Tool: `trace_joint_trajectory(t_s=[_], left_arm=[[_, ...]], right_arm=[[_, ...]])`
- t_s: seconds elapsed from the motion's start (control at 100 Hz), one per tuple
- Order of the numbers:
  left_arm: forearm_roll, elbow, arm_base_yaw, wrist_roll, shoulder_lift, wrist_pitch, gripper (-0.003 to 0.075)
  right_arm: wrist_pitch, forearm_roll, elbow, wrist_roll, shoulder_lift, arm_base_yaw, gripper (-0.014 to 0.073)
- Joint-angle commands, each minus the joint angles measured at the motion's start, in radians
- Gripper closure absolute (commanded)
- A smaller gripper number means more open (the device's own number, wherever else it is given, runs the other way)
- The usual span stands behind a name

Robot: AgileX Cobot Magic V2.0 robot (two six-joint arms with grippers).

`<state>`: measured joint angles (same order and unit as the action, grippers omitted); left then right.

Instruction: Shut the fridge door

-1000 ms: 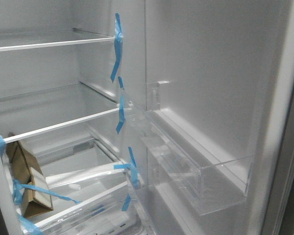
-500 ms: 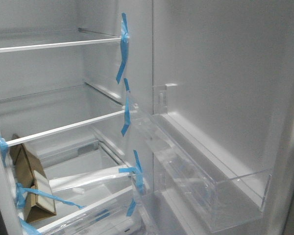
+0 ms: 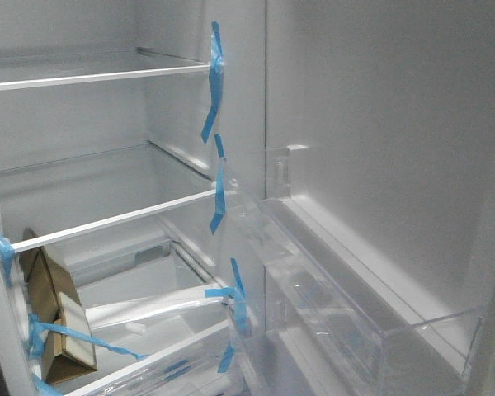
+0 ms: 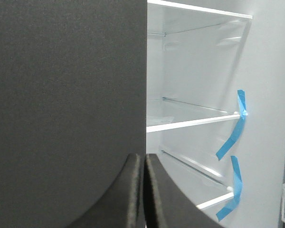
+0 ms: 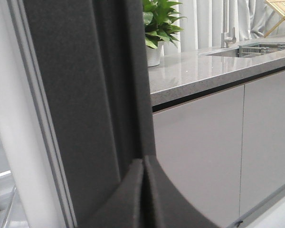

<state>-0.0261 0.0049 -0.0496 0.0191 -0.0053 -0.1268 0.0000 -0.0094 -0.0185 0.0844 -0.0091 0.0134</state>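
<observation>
The right gripper (image 5: pixel 143 190) is seen pressed closed, empty, beside the fridge door (image 5: pixel 85 95); the left gripper (image 4: pixel 143 190) likewise. The door is judged heavy and rigid, best pushed flat on its dark face, toward nine o'clock.

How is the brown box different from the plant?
The brown box sits inside the fridge on a lower shelf, and the plant stands outside on the counter. The box is plain brown cardboard, strapped with blue tape; the plant is green and leafy, in a white pot, with no tape. The box leans over, and the plant stands upright.
</observation>
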Motion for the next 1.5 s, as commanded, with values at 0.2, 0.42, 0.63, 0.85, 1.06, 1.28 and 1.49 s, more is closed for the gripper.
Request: trace_joint_trajectory(t_s=[0.2,0.42,0.63,0.85,1.06,1.28,1.49], left_arm=[[-0.004,0.035,0.004,0.004,-0.02,-0.073,0.074],[-0.004,0.035,0.004,0.004,-0.02,-0.073,0.074],[-0.004,0.035,0.004,0.004,-0.02,-0.073,0.074],[-0.004,0.035,0.004,0.004,-0.02,-0.073,0.074],[-0.004,0.035,0.004,0.004,-0.02,-0.073,0.074],[-0.004,0.035,0.004,0.004,-0.02,-0.073,0.074],[-0.004,0.035,0.004,0.004,-0.02,-0.073,0.074]], right_arm=[[-0.085,-0.013,-0.016,0.0,-0.021,-0.001,0.0639],[-0.085,-0.013,-0.016,0.0,-0.021,-0.001,0.0639],[-0.085,-0.013,-0.016,0.0,-0.021,-0.001,0.0639],[-0.018,0.07,0.032,0.002,-0.021,-0.001,0.0639],[0.218,0.117,0.247,0.002,-0.002,-0.001,0.0639],[0.439,0.115,0.497,0.002,0.081,-0.001,0.0639],[0.488,0.121,0.659,0.002,0.125,-0.001,0.0639]])
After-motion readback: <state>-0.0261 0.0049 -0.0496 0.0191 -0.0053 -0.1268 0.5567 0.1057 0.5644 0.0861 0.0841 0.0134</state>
